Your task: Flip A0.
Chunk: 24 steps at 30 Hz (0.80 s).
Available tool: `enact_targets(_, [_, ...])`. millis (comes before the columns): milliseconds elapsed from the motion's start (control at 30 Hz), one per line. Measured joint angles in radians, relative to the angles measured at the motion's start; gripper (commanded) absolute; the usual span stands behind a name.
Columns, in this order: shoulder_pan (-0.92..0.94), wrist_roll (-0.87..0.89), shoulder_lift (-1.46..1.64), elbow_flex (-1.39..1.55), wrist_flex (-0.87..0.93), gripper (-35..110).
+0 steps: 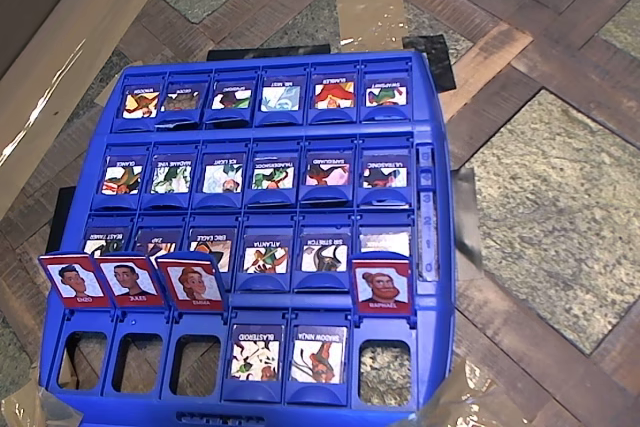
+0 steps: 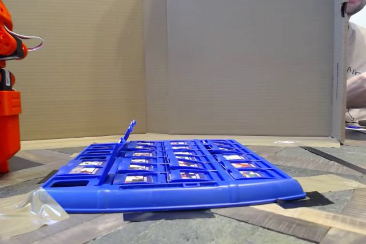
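A blue game board point(image 1: 280, 61) lies flat in the middle of the overhead view on a table of wood and stone patches point(image 1: 560, 197), with four rows of six picture cards set in it. Most of the cards lie face up in their frames. In the row nearest the 6 o'clock edge, four red-framed cards stand raised: three side by side toward 8 o'clock from the board's middle point(image 1: 72, 280) point(image 1: 128, 279) point(image 1: 195, 282), and one toward 5 o'clock point(image 1: 382, 287). Just toward 6 o'clock of each raised card its window point(image 1: 82, 360) is open. Between these windows two cards point(image 1: 256, 357) lie flat. Which card is A0 cannot be told: a strip of marks point(image 1: 427, 217) along the board's 3 o'clock rim is too small to read. In the fixed view the board point(image 2: 171, 195) is seen low and side-on, and the raised cards point(image 2: 129, 130) lean as one blue sliver toward 10 o'clock of its middle. The orange arm point(image 2: 8, 84) stands at the 9 o'clock edge, well apart from the board; whether its gripper is spread or pressed together cannot be told. A cardboard wall point(image 2: 229, 55) stands behind at 12 o'clock, and a person point(image 2: 355, 72) sits past its 3 o'clock end. Clear tape point(image 2: 28, 210) lies at the board's 8 o'clock corner and black tape point(image 2: 171, 215) under its near edge
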Motion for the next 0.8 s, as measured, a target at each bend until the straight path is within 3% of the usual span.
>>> enact_targets(300, [-0.018,0.301,-0.114,-0.12,0.189,1])
enact_targets(533, [-0.055,0.428,-0.262,-0.235,0.411,0])
enact_targets(800, [-0.083,0.285,-0.518,-0.446,0.618,0])
